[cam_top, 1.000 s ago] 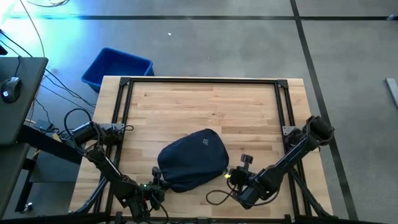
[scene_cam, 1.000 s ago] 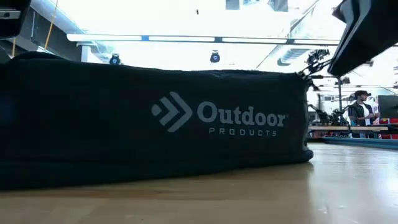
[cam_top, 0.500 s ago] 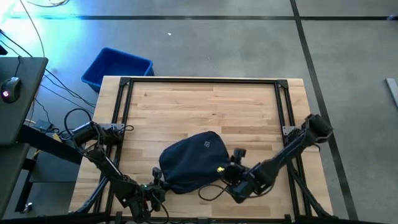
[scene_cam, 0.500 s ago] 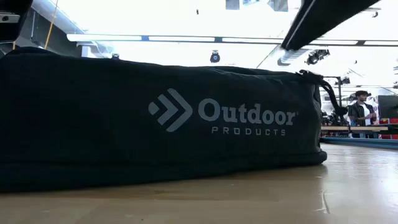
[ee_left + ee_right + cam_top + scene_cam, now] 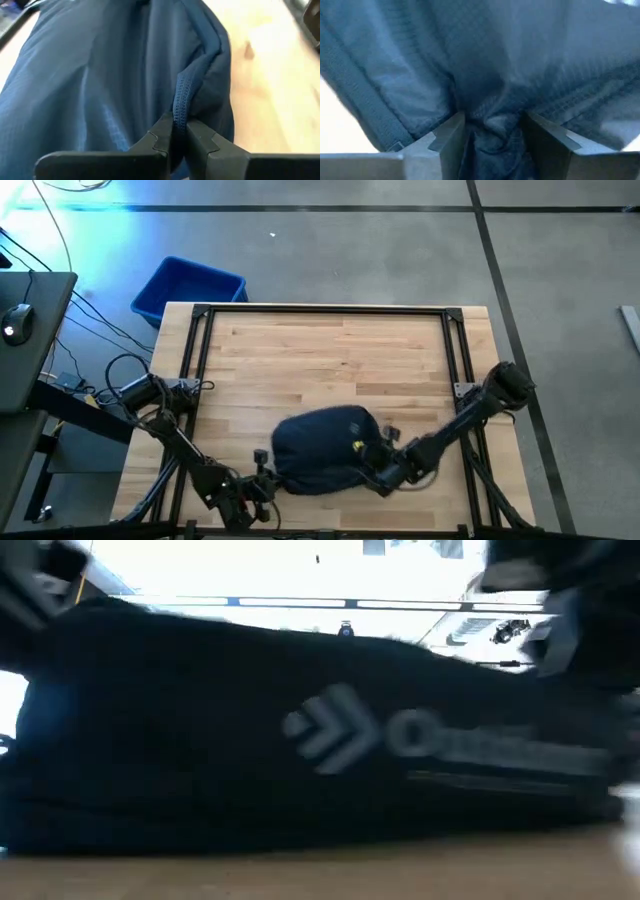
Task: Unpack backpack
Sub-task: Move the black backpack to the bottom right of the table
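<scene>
I'm seeing the backpack [image 5: 322, 452] blurring the low view; it's sliding right, left hand [image 5: 172, 135] pinching its seam, right hand [image 5: 492, 125] bunching fabric.

The backpack [image 5: 300, 740] carries a pale double-chevron logo [image 5: 332, 728] on its side in the low view, with a blurred word beside it that starts with a large "O"; the remaining letters cannot be read.
</scene>
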